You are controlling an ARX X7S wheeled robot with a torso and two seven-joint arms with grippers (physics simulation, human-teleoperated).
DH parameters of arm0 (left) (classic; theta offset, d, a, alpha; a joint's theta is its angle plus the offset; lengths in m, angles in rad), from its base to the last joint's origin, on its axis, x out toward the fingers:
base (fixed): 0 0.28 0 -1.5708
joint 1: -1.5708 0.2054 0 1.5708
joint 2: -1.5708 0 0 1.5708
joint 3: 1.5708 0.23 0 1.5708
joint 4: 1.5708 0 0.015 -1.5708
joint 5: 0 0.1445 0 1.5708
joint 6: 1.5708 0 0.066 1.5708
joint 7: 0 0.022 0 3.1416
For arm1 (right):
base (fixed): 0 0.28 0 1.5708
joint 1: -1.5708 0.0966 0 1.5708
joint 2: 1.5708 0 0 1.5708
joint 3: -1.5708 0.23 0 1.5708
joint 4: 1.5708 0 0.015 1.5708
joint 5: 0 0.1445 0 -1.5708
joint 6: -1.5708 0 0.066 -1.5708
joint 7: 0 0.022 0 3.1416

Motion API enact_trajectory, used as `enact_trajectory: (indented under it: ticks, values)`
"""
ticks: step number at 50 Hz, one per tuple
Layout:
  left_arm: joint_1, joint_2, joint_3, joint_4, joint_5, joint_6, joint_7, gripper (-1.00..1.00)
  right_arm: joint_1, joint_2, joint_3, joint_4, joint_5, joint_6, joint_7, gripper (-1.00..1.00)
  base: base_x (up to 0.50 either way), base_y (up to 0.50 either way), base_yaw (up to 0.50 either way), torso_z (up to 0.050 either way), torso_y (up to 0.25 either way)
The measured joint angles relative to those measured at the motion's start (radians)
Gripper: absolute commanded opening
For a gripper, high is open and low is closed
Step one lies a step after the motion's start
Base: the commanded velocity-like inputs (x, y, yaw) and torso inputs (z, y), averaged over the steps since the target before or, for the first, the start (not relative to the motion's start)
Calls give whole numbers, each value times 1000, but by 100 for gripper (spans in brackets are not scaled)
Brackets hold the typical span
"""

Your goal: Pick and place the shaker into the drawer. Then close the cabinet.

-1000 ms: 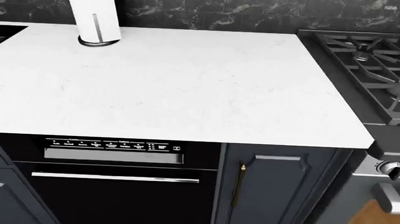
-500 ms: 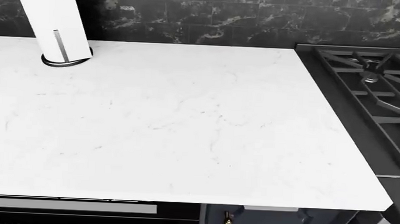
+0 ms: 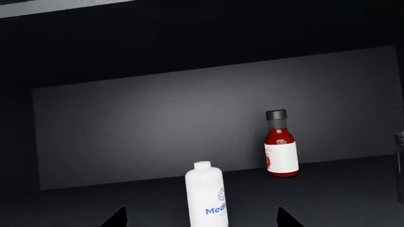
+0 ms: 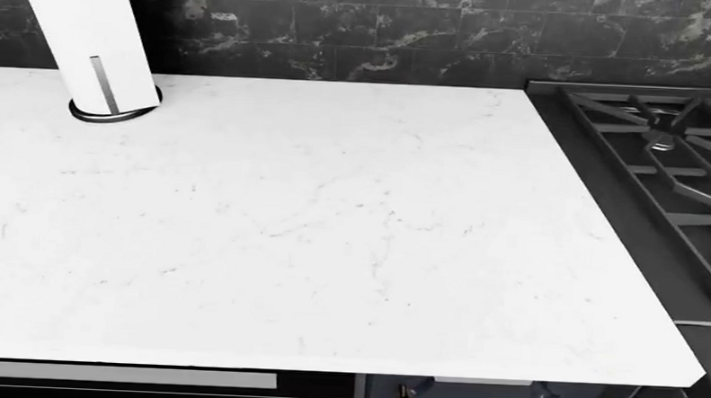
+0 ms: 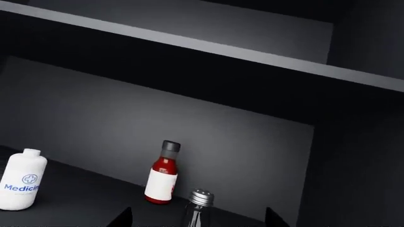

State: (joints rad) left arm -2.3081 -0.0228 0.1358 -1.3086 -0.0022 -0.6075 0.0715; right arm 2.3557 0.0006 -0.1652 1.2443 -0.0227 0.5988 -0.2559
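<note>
Taking the red sauce bottle (image 5: 162,174) as the landmark, and reading the right wrist view from left to right: the white medicine bottle (image 5: 21,186) stands well to its left on the dark cabinet floor, while the shaker (image 5: 197,208) stands upright just beside it on the right and nearer the camera, silver cap up.

The right gripper (image 5: 198,218) shows only two dark fingertips low in that view, spread apart and flanking the shaker, nothing held. The left gripper (image 3: 200,218) is likewise spread, its tips either side of the medicine bottle, which is the wrong object.

The right arm seems better placed for the pick. It should advance straight, keep clear of the sauce bottle, and close on the glass body below the cap. The drawer is not visible in any view.
</note>
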Motion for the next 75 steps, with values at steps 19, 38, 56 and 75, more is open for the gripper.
enact_trajectory:
  ticks: [19,38,56,75]
  values:
    - [19,8,6,0,-2,5,2,100,-41,34,-35,54,3,38,86,100,0,0,0,0,0]
    - [33,12,7,1,-6,1,12,100,-26,18,-53,62,28,24,41,100,204,0,0,0,0]
    - [41,11,-3,5,-17,0,-5,100,-35,7,-78,64,43,4,13,100,333,83,0,0,1]
    - [28,10,15,26,-5,-1,-5,100,-43,7,-82,63,44,4,2,100,206,0,0,0,0]
